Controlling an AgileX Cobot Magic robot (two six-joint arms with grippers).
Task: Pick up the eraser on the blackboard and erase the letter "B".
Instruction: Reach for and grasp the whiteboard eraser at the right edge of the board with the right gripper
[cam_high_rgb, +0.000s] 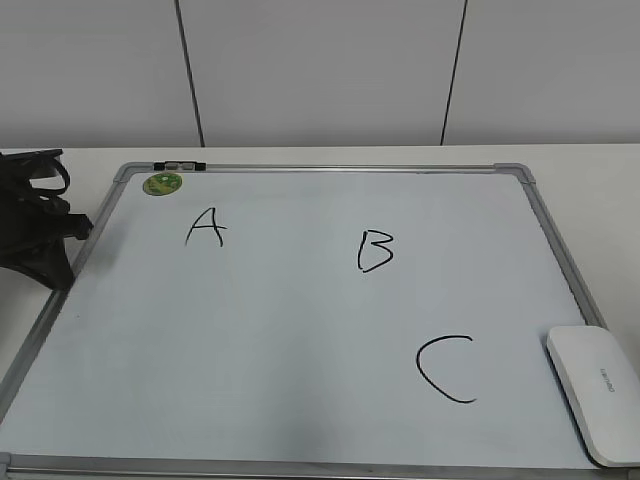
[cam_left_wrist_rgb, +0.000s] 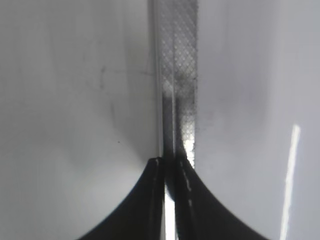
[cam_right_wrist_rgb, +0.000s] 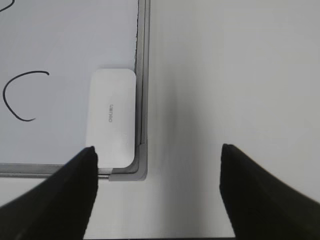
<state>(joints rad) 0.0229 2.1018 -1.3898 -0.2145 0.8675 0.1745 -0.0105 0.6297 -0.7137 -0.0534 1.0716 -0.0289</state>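
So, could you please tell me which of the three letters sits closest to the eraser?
The C, low on the blackboard just left of the eraser; A and B sit higher and farther away.

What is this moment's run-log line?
eraser untouched, board right edge | B intact | right gripper open | left gripper shut

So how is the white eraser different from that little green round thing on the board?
The eraser is a white, long, rounded block, while the green magnet is a small round disc. The eraser is far bigger than the magnet. The eraser lies at the board's near right corner, by the letter C; the magnet sits at the far left corner, above the letter A. Both rest on the whiteboard, and no gripper touches either.
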